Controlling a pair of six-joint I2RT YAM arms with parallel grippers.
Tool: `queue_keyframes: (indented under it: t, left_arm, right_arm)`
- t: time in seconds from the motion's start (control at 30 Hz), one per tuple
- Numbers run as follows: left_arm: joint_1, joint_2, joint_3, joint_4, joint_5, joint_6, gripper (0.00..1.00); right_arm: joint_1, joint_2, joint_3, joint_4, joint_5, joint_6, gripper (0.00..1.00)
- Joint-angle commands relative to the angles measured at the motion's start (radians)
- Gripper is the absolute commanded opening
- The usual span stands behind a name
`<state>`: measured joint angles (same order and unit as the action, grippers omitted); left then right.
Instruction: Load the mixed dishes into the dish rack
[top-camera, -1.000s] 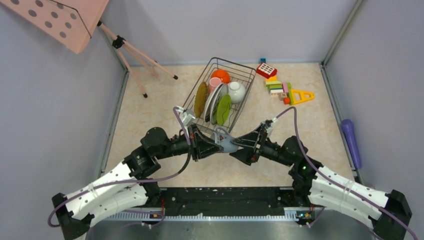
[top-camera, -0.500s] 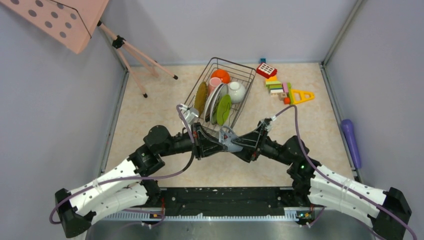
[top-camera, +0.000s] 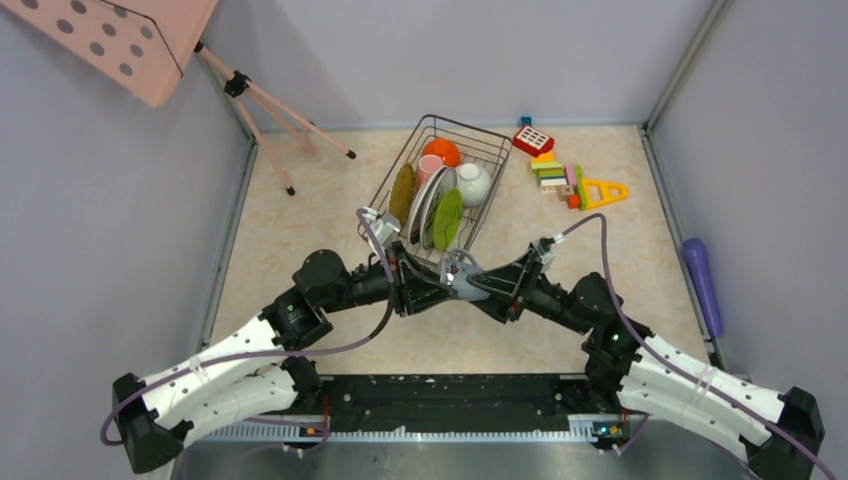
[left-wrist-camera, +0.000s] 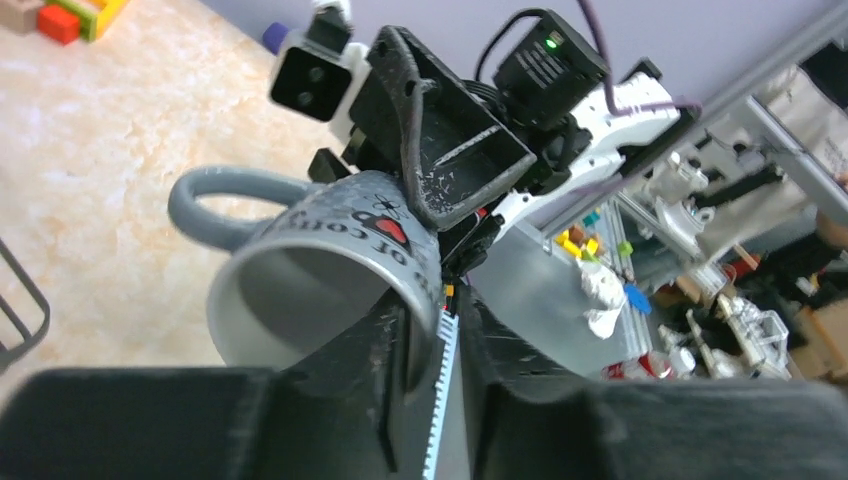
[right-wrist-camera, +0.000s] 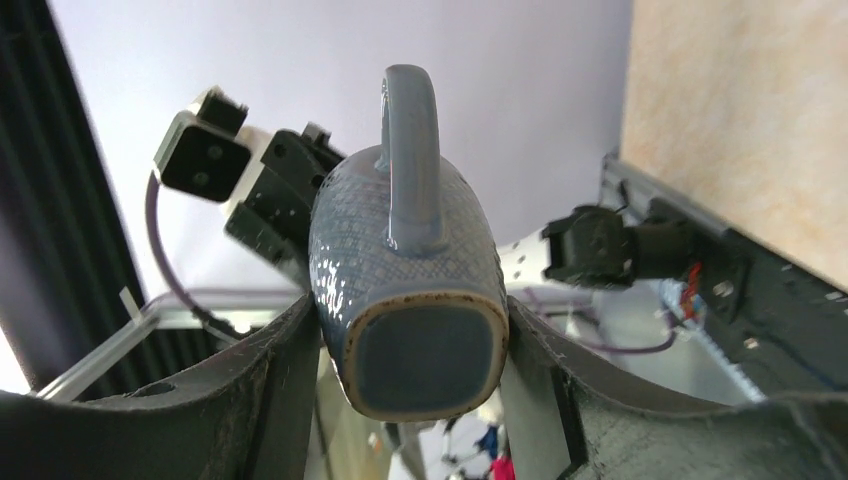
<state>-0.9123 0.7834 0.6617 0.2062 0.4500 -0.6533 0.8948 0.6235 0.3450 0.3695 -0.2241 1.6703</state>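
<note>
I see right gripper (right-wrist-camera: 405, 335) clamped on grey mug (right-wrist-camera: 405, 270) sides | left gripper (left-wrist-camera: 432, 345) straddles its rim, can't tell if pinching | mug by rack (top-camera: 497, 150) near end

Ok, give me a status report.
Right gripper shut on grey mug. Left gripper at its rim, grip unclear. Mug by dish rack, not loaded.

A grey-blue mug (right-wrist-camera: 405, 250) is finely crosshatched; dark lettering and a red heart are printed on it. In the dark wire dish rack (top-camera: 492, 152) are seen a lime-green plate (top-camera: 447, 218), an orange bowl (top-camera: 441, 152), a pink cup (top-camera: 430, 166) and a whitish cup (top-camera: 473, 183). The table (top-camera: 300, 230) is marbled beige.
</note>
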Motion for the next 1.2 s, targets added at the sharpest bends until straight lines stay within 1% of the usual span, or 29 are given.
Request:
queue_keyframes:
  t: [0.0, 0.03, 0.07, 0.17, 0.2, 0.27, 0.37, 0.43, 0.5, 0.6, 0.67, 0.77, 1.0, 1.17]
  left_arm:
    - [0.003, 0.008, 0.058, -0.072, -0.091, 0.044, 0.43]
    - [0.003, 0.014, 0.069, -0.110, -0.121, 0.047, 0.52]
    - [0.004, 0.019, 0.080, -0.140, -0.146, 0.052, 0.58]
    - [0.004, 0.013, 0.089, -0.186, -0.195, 0.064, 0.69]
    - [0.004, 0.007, 0.089, -0.199, -0.220, 0.067, 0.71]
    - [0.004, -0.012, 0.097, -0.276, -0.303, 0.074, 0.74]
    - [0.006, -0.037, 0.126, -0.405, -0.501, 0.076, 0.77]
    - [0.006, -0.045, 0.147, -0.484, -0.608, 0.070, 0.78]
    - [0.007, -0.052, 0.174, -0.568, -0.727, 0.048, 0.79]
    - [0.007, -0.064, 0.203, -0.692, -0.905, -0.012, 0.80]
    - [0.007, -0.067, 0.203, -0.716, -0.972, -0.028, 0.82]
    - [0.007, -0.060, 0.204, -0.741, -1.022, -0.038, 0.82]
    - [0.007, -0.097, 0.174, -0.749, -1.060, -0.047, 0.82]
    - [0.007, -0.095, 0.171, -0.742, -1.059, -0.052, 0.82]
  right_arm:
    - [0.006, -0.049, 0.114, -0.190, 0.156, -0.115, 0.00]
    - [0.006, -0.051, 0.140, -0.240, 0.180, -0.144, 0.00]
    - [0.007, -0.049, 0.169, -0.300, 0.209, -0.170, 0.00]
    - [0.006, -0.034, 0.254, -0.467, 0.300, -0.249, 0.00]
    - [0.006, -0.019, 0.284, -0.516, 0.325, -0.273, 0.00]
    - [0.006, 0.026, 0.375, -0.645, 0.385, -0.326, 0.00]
    - [0.006, 0.115, 0.484, -0.777, 0.467, -0.398, 0.00]
    - [0.006, 0.180, 0.546, -0.824, 0.496, -0.426, 0.00]
    - [0.006, 0.262, 0.612, -0.889, 0.541, -0.432, 0.00]
    - [0.006, 0.374, 0.728, -1.005, 0.622, -0.390, 0.00]
    - [0.007, 0.441, 0.775, -1.031, 0.647, -0.377, 0.00]
    - [0.007, 0.534, 0.820, -1.019, 0.645, -0.386, 0.00]
    - [0.006, 0.698, 0.932, -1.015, 0.648, -0.441, 0.00]
    - [0.006, 0.807, 1.036, -1.075, 0.676, -0.445, 0.00]
